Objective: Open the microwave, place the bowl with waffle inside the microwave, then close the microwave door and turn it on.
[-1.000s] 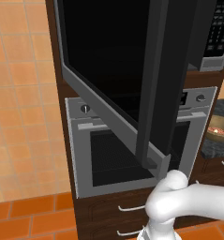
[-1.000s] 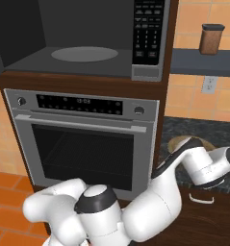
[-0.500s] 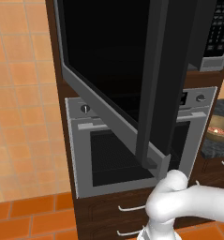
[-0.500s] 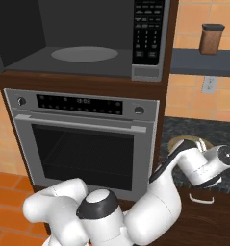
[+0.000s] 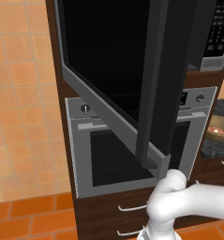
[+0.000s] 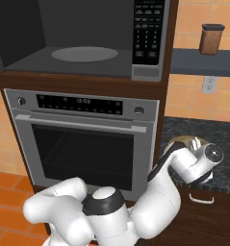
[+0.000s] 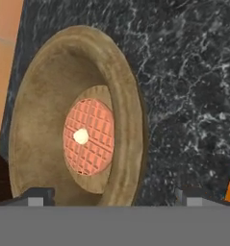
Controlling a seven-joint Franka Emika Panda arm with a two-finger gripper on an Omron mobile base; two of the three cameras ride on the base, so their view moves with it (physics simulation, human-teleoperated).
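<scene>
Arm swung lower over bowl with waffle [image 7: 73, 125], microwave door [image 5: 127, 79] open

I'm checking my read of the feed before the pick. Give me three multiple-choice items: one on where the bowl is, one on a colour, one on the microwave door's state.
1. Where is the bowl?
A. inside the microwave
B. on the dark speckled counter
C. on the floor

2. What colour is the waffle?
A. orange-brown
B. green
C. white

3. How is the microwave door?
A. shut
B. swung open
C. taken off

Answers: 1 B, the hand view shows the bowl on the counter, right of the oven. 2 A, the waffle's grid is orange-brown with a pale dab on it. 3 B, the right base view looks into the microwave at its bare turntable, and the door juts out in the left base view.
</scene>
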